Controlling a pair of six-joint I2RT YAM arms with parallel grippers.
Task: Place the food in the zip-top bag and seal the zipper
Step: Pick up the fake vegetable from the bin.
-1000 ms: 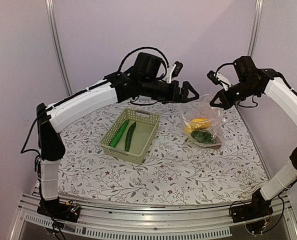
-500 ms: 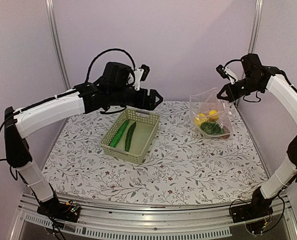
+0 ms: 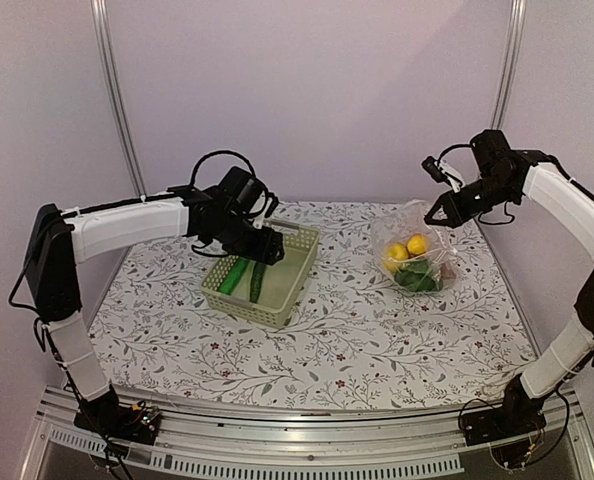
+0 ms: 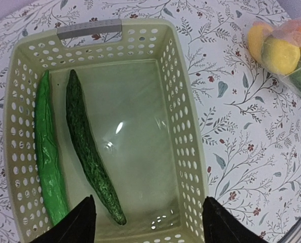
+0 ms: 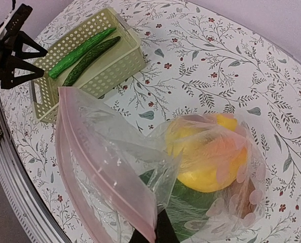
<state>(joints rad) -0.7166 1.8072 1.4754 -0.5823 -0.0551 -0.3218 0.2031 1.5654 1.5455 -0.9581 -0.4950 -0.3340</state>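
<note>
Two green cucumbers lie in the pale green basket [image 3: 277, 305]: a bright one [image 4: 48, 162] and a dark one [image 4: 89, 152]. My left gripper [image 4: 149, 223] hovers open just above the basket's near end, with nothing between its fingers; the dark cucumber's tip lies between them, nearer the left finger. The zip-top bag [image 3: 417, 250] stands on the right, holding yellow food [image 5: 211, 167] and a leafy green piece [image 5: 191, 202]. My right gripper [image 5: 155, 230] is shut on the bag's mouth edge by the pink zipper [image 5: 110, 177] and holds it up. The mouth gapes open.
The basket [image 4: 188, 152] has a grey handle [image 4: 89, 29] at its far end. A floral cloth [image 3: 357, 330] covers the table. Walls and metal posts [image 3: 117, 100] close in the back and the sides.
My left arm has swung away from the bag to the left and dropped over the basket, its jaws narrowing a little. My right gripper has shifted slightly, still holding the bag.
</note>
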